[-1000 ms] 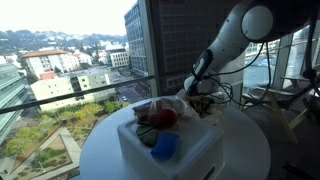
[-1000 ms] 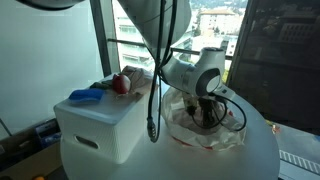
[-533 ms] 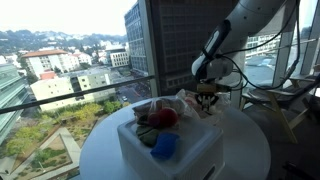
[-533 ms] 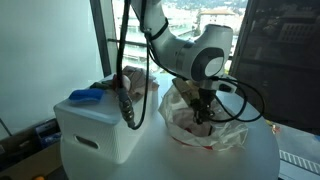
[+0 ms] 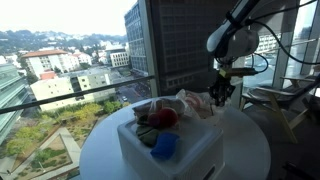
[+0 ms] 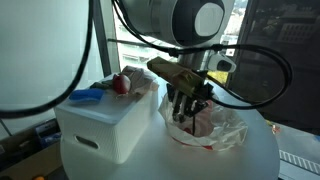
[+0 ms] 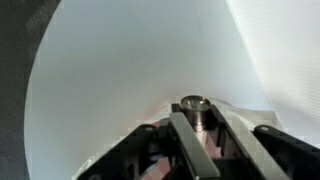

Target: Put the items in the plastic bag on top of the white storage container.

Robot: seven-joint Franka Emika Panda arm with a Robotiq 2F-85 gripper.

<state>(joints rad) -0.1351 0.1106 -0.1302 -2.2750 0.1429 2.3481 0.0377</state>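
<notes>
The white storage container (image 5: 190, 150) (image 6: 100, 130) stands on the round white table. A red item (image 5: 160, 118) (image 6: 122, 83) and a blue item (image 5: 165, 147) (image 6: 88, 96) lie on top of it. The crumpled plastic bag (image 5: 193, 104) (image 6: 222, 126) lies beside the container. My gripper (image 5: 221, 95) (image 6: 188, 106) hangs above the bag. In the wrist view the gripper (image 7: 196, 128) is shut on a small item with a round metal end (image 7: 193, 104). I cannot tell what the item is.
The round white table (image 5: 245, 150) (image 6: 200, 160) stands against a large window with city buildings outside. Black cables hang from the arm over the bag (image 6: 240, 95). Chairs and furniture (image 5: 270, 98) stand behind the table.
The gripper has risen out of the plastic bag and moved away from the container, with the small item between its fingers. The arm has swung upward.
</notes>
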